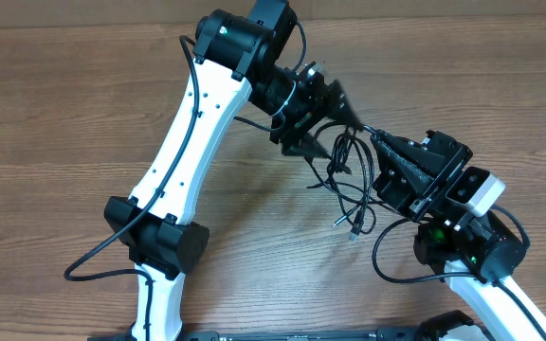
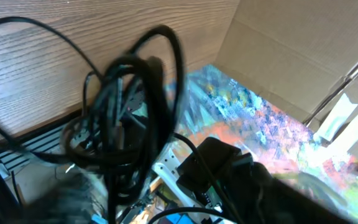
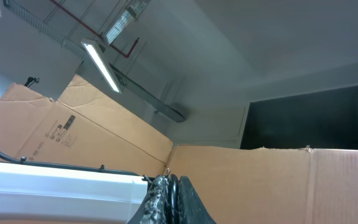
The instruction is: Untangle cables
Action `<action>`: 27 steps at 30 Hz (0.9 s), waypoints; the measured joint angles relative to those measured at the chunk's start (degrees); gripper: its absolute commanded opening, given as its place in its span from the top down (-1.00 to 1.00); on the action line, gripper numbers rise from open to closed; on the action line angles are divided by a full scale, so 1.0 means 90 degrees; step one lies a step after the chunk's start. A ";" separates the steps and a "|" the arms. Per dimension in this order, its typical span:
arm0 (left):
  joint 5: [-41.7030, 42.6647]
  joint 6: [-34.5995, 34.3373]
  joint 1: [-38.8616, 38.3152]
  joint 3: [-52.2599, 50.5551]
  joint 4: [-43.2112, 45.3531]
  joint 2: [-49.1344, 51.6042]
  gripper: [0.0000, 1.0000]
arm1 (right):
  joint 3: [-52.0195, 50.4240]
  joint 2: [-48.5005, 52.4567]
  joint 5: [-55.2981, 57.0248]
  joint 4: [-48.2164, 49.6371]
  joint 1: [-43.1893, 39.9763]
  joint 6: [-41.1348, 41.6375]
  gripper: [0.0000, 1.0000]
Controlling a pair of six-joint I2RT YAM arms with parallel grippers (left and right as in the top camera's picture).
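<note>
The cables (image 1: 349, 175) are thin black cords hanging in a loose tangle between my two grippers, with two plug ends (image 1: 353, 232) dangling toward the table. My left gripper (image 1: 335, 133) is beside the top of the tangle, its fingers spread wide. In the left wrist view the knotted cables (image 2: 129, 112) loop just in front of the left gripper (image 2: 173, 196), blurred, and no strand shows pinched. My right gripper (image 1: 377, 140) is shut on one cable strand (image 3: 174, 202), which sits squeezed between its two fingers (image 3: 194, 205) in the right wrist view.
The wooden table (image 1: 64, 114) spreads all round. The white left arm (image 1: 192, 123) runs from front left to the back, and shows as a white link (image 3: 55, 180) in the right wrist view. Cardboard walls (image 3: 278, 186) stand behind.
</note>
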 measured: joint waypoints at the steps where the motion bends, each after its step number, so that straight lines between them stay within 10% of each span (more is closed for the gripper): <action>1: 0.0000 0.0012 -0.0002 0.0000 0.0002 0.0000 -1.00 | 0.0000 0.0000 0.0000 -0.0005 0.0000 -0.0007 0.92; 5: 0.0002 0.0124 -0.0070 0.0000 0.0000 0.0000 -0.36 | 0.0000 0.0000 -0.0002 0.0000 0.0000 -0.0085 0.92; 14: -0.0466 0.0321 -0.0403 0.0000 0.0002 0.0000 -0.25 | 0.0000 0.0000 -0.0078 -0.0002 0.0000 -0.0160 0.92; 22: -0.1304 0.0712 -0.0447 0.0000 0.0002 0.0000 -0.64 | 0.0000 0.0000 -0.0172 -0.0005 0.0000 -0.0160 0.92; 27: -0.1647 0.1154 -0.0447 0.0000 0.0002 0.0000 -0.18 | 0.0000 0.0000 -0.0192 0.0000 0.0000 -0.0160 0.92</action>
